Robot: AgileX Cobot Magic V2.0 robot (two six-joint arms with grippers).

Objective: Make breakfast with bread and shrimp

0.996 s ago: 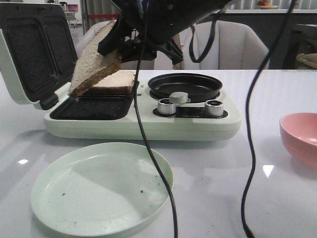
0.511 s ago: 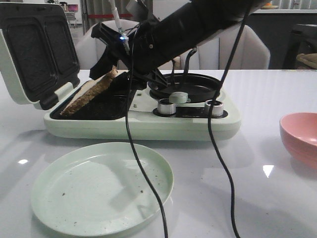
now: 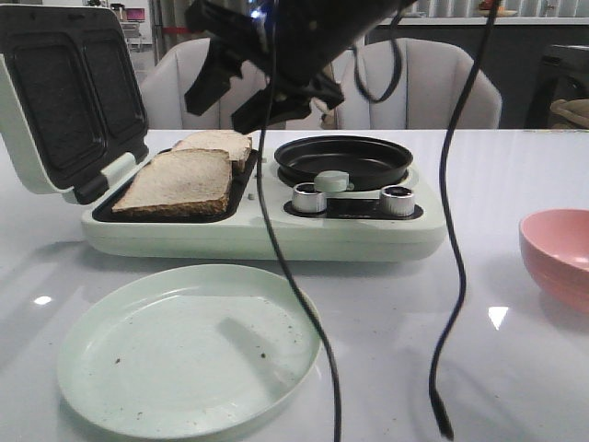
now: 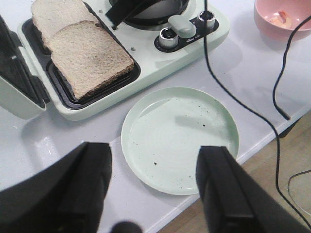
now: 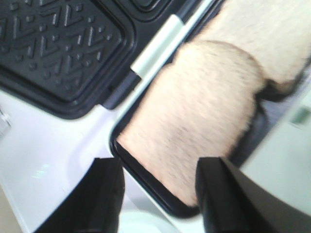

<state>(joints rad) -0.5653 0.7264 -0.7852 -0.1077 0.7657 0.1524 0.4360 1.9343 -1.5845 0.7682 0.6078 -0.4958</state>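
Both slices of bread (image 3: 179, 180) lie flat in the open sandwich press (image 3: 166, 207), left of centre in the front view. The right pincer (image 5: 158, 194) hangs wide and empty above them; the left pincer (image 4: 153, 187) is wide too. The bread step looks finished. Next comes the shrimp (image 4: 282, 17), seemingly in the pink bowl (image 3: 557, 253), far right.

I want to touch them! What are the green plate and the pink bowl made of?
The green plate looks like matte plastic or melamine: dull, even colour, soft reflections. The pink bowl seems similar, smooth and slightly glossy, though glazed ceramic is possible.
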